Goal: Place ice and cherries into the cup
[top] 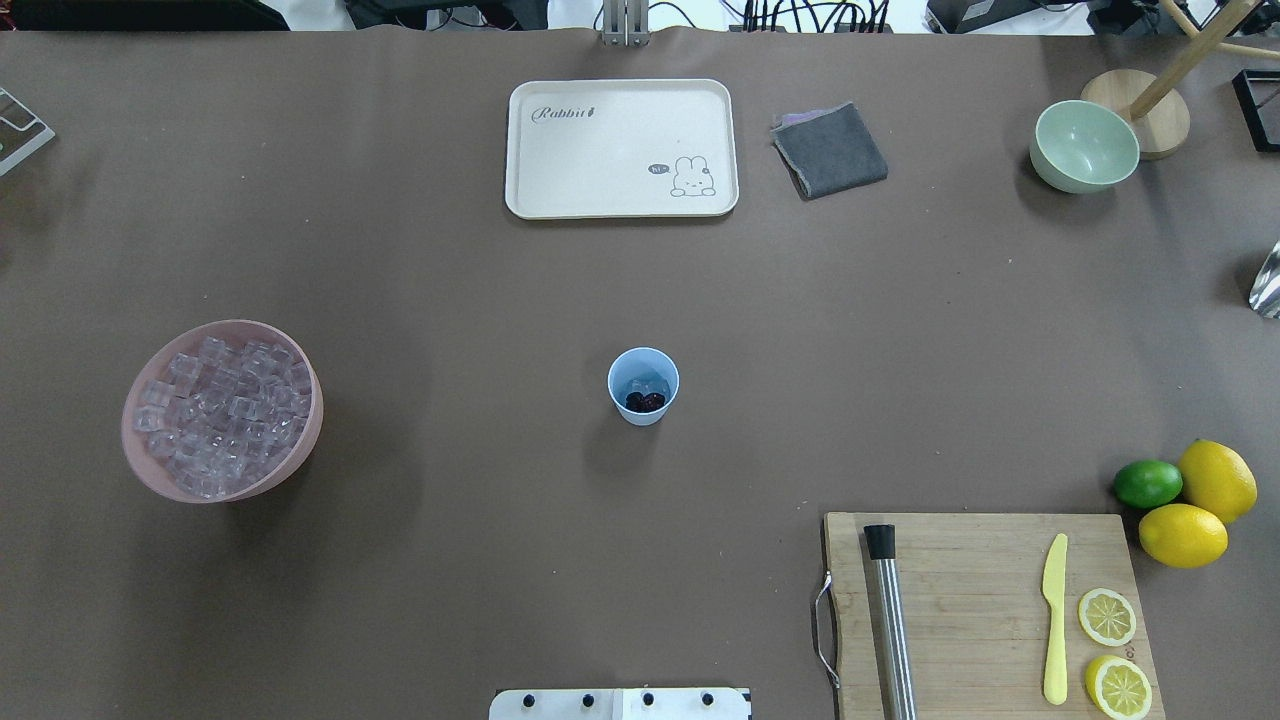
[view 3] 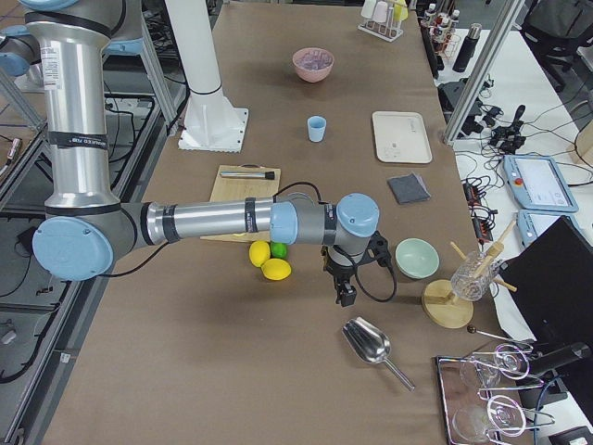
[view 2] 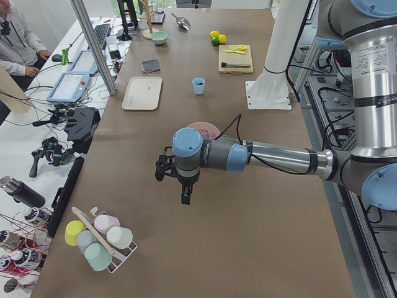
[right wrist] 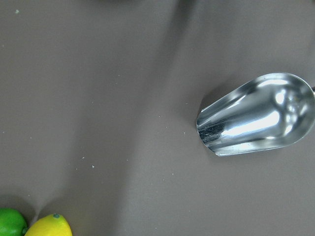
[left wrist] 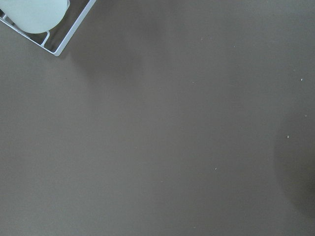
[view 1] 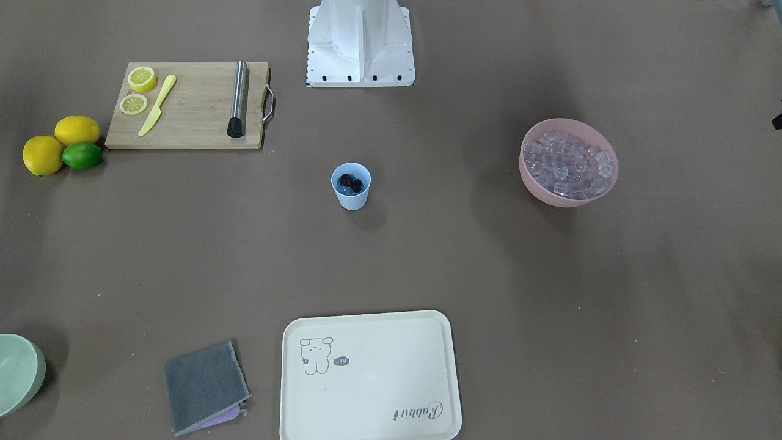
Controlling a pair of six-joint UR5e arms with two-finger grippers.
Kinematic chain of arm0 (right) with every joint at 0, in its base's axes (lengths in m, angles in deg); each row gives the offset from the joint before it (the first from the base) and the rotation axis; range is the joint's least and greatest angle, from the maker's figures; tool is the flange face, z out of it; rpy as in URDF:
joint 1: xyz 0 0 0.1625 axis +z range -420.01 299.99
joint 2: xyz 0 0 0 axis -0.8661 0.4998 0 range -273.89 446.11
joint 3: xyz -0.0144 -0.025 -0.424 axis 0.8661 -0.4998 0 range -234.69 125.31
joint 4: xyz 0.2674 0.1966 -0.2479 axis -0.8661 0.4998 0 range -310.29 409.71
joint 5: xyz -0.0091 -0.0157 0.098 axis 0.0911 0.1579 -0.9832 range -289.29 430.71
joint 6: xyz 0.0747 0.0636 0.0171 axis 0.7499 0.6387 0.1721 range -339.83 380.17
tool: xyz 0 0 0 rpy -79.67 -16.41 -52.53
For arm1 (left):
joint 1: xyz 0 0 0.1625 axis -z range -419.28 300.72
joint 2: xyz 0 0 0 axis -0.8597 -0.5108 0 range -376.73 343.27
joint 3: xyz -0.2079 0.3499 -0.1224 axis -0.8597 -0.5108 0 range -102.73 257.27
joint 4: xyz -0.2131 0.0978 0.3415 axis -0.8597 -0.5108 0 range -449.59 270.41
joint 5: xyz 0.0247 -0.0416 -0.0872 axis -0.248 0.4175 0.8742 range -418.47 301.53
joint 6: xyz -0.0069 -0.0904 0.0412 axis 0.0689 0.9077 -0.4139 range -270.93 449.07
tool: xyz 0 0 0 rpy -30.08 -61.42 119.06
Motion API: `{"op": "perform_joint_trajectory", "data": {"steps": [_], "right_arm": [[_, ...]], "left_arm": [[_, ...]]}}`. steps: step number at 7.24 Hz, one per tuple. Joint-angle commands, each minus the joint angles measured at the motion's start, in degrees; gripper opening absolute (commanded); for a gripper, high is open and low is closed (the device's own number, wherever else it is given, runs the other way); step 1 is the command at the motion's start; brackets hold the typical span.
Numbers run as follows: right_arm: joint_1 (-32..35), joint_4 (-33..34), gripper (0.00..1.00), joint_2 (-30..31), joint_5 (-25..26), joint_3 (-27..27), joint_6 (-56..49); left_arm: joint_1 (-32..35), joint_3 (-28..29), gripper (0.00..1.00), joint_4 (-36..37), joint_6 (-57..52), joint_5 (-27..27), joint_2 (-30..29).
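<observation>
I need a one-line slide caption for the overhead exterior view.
Centre: blue cup holding dark cherries; left: pink bowl of ice cubes.

We see a wooden cutting board with two lemon slices, a yellow knife and a steel muddler lying on it. Just beside the board, two lemons touch a lime. Well apart from these lie a cream tray, a folded grey cloth, a pale green bowl and a metal scoop.

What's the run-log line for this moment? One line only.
cup: cherries inside | pink bowl: ice | left gripper, right gripper: away from cup, state unclear
</observation>
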Motion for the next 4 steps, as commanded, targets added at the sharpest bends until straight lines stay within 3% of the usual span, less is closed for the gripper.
{"op": "perform_joint_trajectory", "data": {"steps": [1,4], "right_arm": [[0.00,-0.03,1.00,-0.08,0.25,-0.62,-0.01],[0.00,-0.03,1.00,-0.08,0.16,-0.62,-0.01]], "left_arm": [[0.09,0.30,0.97,0.14,0.00,0.08,0.17],[0.09,1.00,0.97,0.14,0.00,-0.10,-0.09]]}}
